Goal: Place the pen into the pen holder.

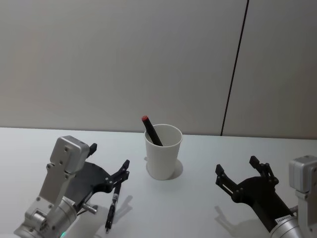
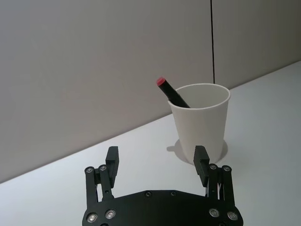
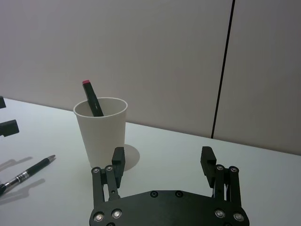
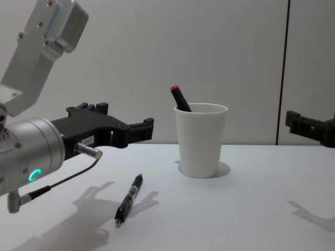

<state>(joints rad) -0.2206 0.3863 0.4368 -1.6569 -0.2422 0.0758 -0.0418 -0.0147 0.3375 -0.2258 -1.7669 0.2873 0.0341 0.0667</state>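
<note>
Soft, even light falls from above and makes the white tabletop (image 1: 188, 213) bright. The shadows are pale, with blurred edges: a small one at the foot of the pen holder (image 1: 162, 151) on its right side, a thin one beside the pen (image 1: 113, 207), and faint ones under the left gripper (image 1: 109, 156) and the right gripper (image 1: 237, 166). The wall (image 1: 99, 59) is greyer.

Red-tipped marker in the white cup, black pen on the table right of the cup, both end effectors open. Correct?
No: the slim black pen lies on the white table left of the white paper cup, as the chest view shows. The red-tipped black marker is in the cup; left end effector and right end effector are open.
</note>
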